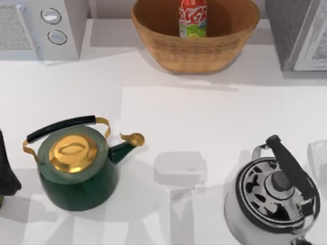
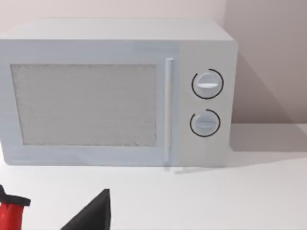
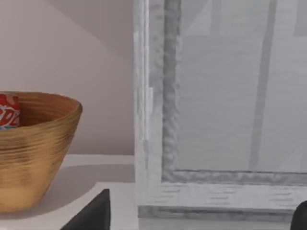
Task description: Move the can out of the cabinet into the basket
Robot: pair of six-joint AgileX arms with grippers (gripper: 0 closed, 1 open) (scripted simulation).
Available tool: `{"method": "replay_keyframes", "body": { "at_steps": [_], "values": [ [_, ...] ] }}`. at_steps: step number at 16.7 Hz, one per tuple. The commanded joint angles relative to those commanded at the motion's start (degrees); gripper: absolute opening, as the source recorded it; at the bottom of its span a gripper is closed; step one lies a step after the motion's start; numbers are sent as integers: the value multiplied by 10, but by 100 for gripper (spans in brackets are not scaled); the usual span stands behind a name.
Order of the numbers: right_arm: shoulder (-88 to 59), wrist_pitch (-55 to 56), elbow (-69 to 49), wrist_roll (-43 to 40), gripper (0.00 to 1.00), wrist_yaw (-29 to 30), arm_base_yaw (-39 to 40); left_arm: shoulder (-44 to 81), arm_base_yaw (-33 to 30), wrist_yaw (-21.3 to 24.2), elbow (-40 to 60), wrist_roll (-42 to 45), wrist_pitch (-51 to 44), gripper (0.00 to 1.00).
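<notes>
The can (image 1: 193, 19) stands upright inside the basket (image 1: 153, 38), at the far middle of the table, red with its lime picture showing above the woven rim. From my right wrist I'm looking at the cabinet (image 3: 220, 120) straight ahead and close, its pale framed front panel shut, with the basket (image 3: 33, 143) just beside it and a sliver of the can (image 3: 8, 111) peeking over the edge. Two dark fingertips (image 3: 93, 213) of my right gripper poke into that view, and the fingers are apart. My left arm sits at the table's left edge, a dark shape (image 1: 6, 173) beside the green kettle (image 1: 76, 166); ahead of its wrist is the white microwave (image 2: 115, 91). Left fingers: cannot tell. The silver kettle (image 1: 273, 196) sits at the near right.
</notes>
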State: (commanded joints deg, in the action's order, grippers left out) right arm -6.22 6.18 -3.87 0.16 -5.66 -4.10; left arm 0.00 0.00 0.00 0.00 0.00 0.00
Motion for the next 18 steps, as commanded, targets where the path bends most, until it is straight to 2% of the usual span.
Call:
{"method": "replay_keyframes", "body": {
  "at_steps": [4,11,15,18],
  "values": [
    [-141,143,-65,1,100,-119,-97,0,0,0,0,0,0,100],
    [-478,450,-157,4,100,-350,-322,0,0,0,0,0,0,100],
    [-658,561,-176,8,100,-448,-437,0,0,0,0,0,0,100],
    [-760,604,-177,12,100,-495,-502,0,0,0,0,0,0,100]
  ]
}}
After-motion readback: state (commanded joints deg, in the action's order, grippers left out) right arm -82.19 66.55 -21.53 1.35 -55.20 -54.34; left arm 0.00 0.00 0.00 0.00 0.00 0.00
